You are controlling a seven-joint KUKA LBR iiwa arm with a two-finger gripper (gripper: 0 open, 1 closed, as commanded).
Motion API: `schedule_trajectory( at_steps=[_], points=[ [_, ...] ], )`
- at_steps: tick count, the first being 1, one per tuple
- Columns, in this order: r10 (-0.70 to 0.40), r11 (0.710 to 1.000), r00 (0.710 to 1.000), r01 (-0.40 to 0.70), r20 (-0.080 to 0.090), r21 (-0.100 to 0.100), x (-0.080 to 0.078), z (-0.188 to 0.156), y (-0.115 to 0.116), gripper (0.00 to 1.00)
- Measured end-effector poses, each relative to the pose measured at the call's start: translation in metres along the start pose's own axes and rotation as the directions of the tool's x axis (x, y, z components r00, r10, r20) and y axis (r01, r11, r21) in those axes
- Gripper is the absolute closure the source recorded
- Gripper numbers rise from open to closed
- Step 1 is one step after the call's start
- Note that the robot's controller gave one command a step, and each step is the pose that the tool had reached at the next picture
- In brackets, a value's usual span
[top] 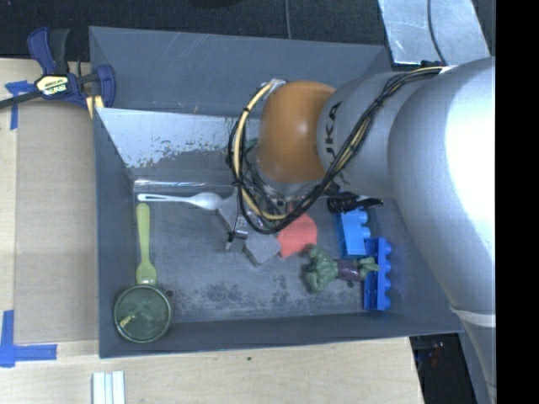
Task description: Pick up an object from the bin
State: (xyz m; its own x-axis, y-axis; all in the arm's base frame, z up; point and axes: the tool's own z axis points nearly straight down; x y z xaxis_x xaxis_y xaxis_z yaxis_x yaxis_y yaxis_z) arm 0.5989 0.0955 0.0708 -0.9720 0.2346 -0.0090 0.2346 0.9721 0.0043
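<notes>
My gripper (242, 244) hangs low over the middle of the bin floor, below the orange cover. It is open, with a grey block at its tips. A white plastic spoon (184, 199) lies just to its left, bowl end towards the gripper. A pinkish-red block (296, 236) lies close on its right, apart from the fingers. A small green toy figure (320, 269) sits a little further right, near the front.
Two blue toy bricks (354, 231) (378, 274) lie along the right wall. A green ladle-like scoop (144, 310) with a long handle lies by the left wall, its round bowl in the front left corner. The arm covers the bin's back right.
</notes>
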Motion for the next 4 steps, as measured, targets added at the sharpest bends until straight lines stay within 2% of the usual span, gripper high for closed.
schedule_trajectory(
  at_steps=[1, 2, 4],
  points=[
    [-0.034, 0.999, 0.999, 0.034, 0.004, -0.001, -0.004, -0.0004, -0.0026, 0.0],
    [-0.001, 1.0, 1.0, 0.001, 0.004, -0.002, -0.0016, -0.0014, 0.0, 1.0],
    [-0.001, 1.0, 1.0, 0.001, 0.005, -0.002, -0.0019, -0.0023, -0.0001, 1.0]
  ],
)
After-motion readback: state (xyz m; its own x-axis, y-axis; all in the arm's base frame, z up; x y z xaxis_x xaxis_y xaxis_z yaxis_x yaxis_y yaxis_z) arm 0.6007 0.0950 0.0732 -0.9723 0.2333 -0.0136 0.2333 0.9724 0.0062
